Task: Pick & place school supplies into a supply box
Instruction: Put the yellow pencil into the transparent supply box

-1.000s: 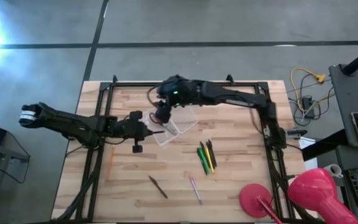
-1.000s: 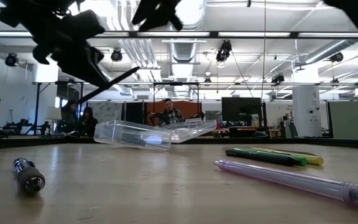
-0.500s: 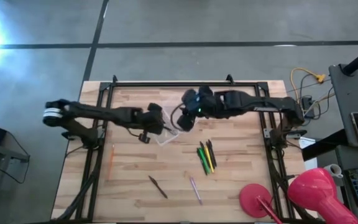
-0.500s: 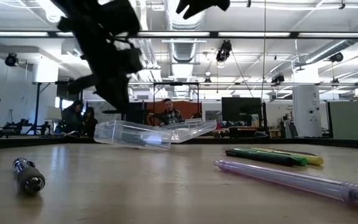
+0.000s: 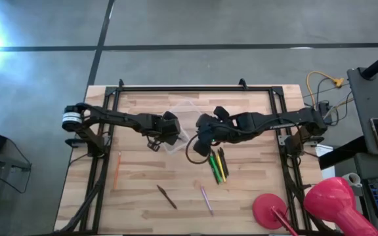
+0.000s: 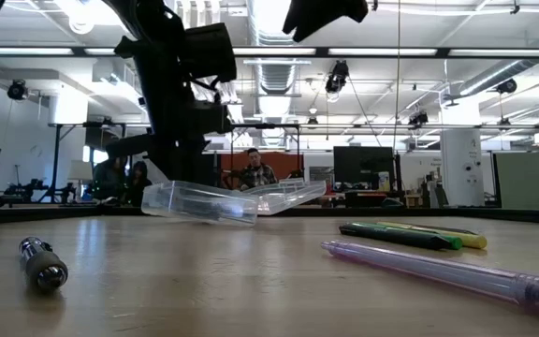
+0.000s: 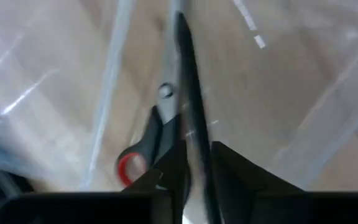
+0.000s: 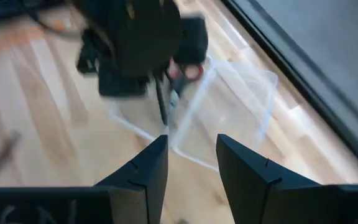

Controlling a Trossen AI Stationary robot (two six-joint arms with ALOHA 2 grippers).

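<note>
High view: left tool (image 5: 171,131) at supply box (image 5: 178,145), I cannot tell its grip; right tool (image 5: 201,139) spread empty near pens (image 5: 216,167).

We note the table (image 5: 136,190) as pale wood planks, matt from above, with a soft sheen at table height. The supply box (image 6: 204,201) is clear, glossy plastic, catching highlights along its edges. The scissors (image 7: 157,140) show bright, smooth metal blades and handles that look like dark plastic with a red inset. The purple pen (image 6: 438,270) looks like translucent, smooth plastic. The left gripper (image 7: 194,171) and right gripper (image 8: 188,165) have fingers of matt black material.
</note>
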